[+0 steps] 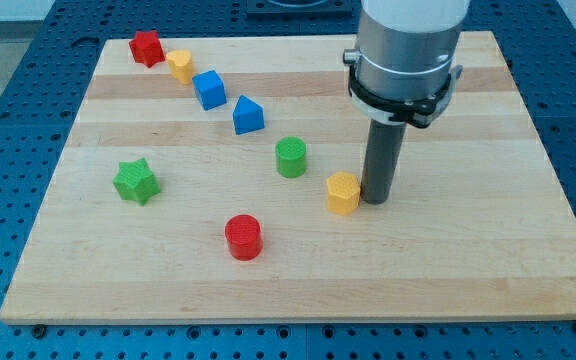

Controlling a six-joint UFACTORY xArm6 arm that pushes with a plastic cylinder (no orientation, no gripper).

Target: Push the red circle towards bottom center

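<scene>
The wooden tabletop (488, 260) has little blocks spread over it. The red circle (243, 237) sits low down, a bit to the view's left of the middle, with bare wood all around it. The arm has no hand at all, just a dark rod, and my tip (377, 200) stands on the wood just beside the yellow block (343, 193), on that block's right side in the view. I cannot tell if they touch. The tip is well apart from the red circle. A green round block (291, 157) sits above the yellow one. A green star (135, 181) is at the view's left. Near the top left a red block (147, 47), a yellow block (179, 65), a blue block (209, 89) and another blue block (248, 115) make a slanting row.
</scene>
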